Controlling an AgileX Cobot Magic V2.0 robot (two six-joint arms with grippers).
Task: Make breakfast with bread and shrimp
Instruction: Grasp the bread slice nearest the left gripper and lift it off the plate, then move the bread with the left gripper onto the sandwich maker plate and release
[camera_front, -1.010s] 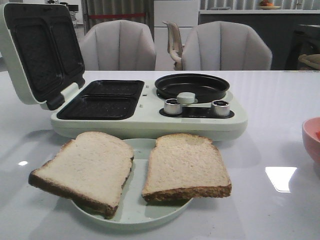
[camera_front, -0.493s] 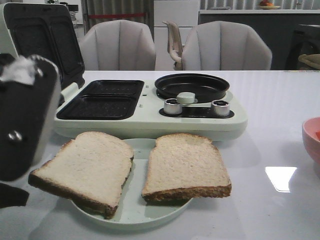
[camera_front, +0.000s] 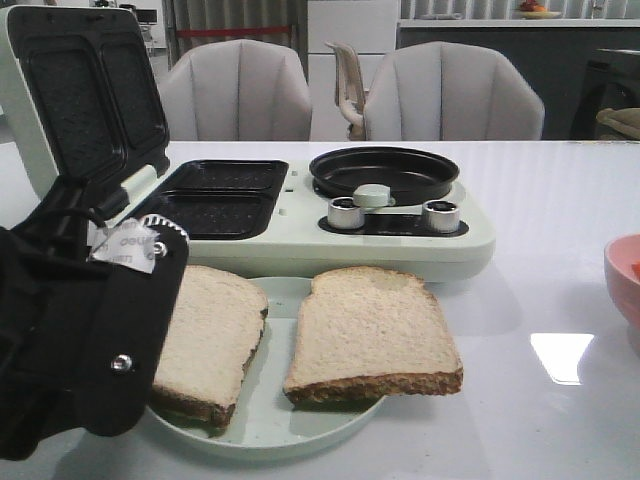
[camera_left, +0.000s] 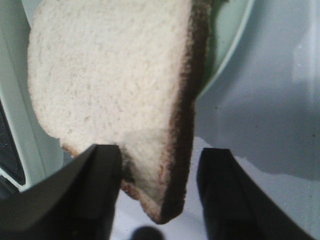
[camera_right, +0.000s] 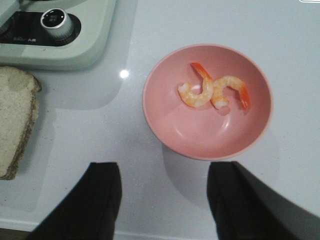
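our left gripper (camera_left: 157, 192) hangs spread wide around the overhanging corner of the left bread slice (camera_left: 115, 90), ready to pinch. our right gripper (camera_right: 162, 200) waits apart above the shrimp (camera_right: 212, 90).

Bright, glare on table (camera_front: 560, 355), soft focus

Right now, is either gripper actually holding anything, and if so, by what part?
Nothing is held. The left gripper is open, straddling a corner of the left bread slice; the right gripper is open near the shrimp bowl.
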